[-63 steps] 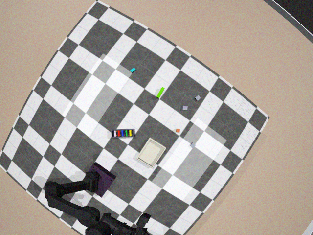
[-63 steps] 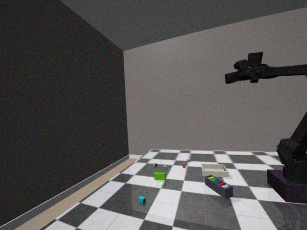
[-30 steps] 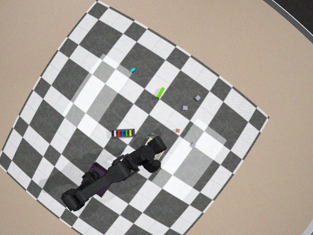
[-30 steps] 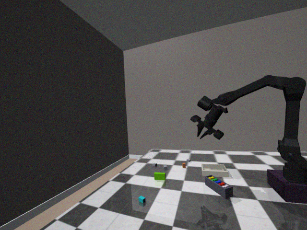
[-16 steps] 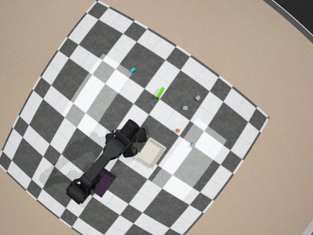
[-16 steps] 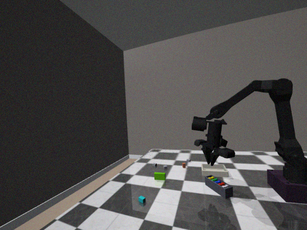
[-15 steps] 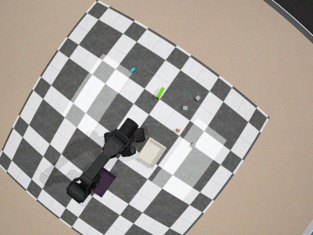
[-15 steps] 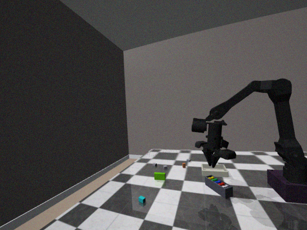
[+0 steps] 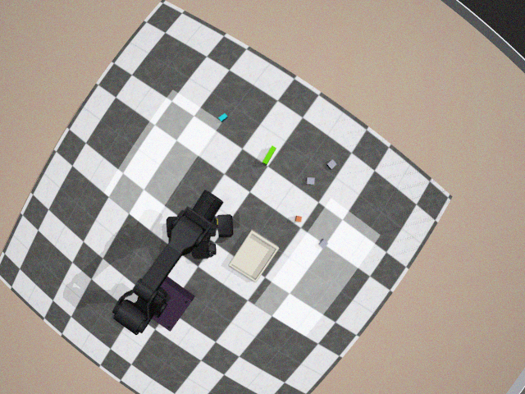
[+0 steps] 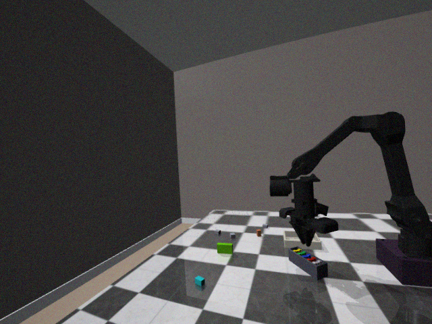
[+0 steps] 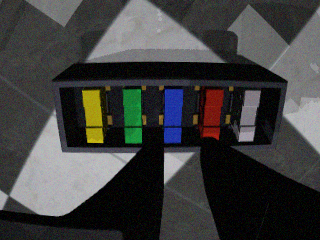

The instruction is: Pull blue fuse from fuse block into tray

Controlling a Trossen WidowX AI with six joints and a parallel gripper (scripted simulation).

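The blue fuse (image 11: 173,115) (image 10: 306,256) stands in the dark fuse block (image 11: 112,148) (image 10: 303,264), between the green fuse (image 11: 133,115) and the red fuse (image 11: 211,112). My gripper (image 11: 182,148) (image 10: 306,243) points down above the block with its fingers a narrow gap apart and nothing between them. In the wrist view the gap lies at the near end of the blue fuse, a little to its right, and the right fingertip overlaps the red fuse's near end. The arm hides most of the block in the top view. The cream tray (image 9: 253,256) (image 10: 291,243) is empty.
A yellow fuse (image 11: 93,115) and a white fuse (image 11: 248,115) stand at the block's ends. A lime bar (image 9: 269,155) (image 10: 225,248), a cyan block (image 9: 222,116) (image 10: 199,280), an orange block (image 9: 298,218) (image 10: 258,233) and three grey cubes lie farther off.
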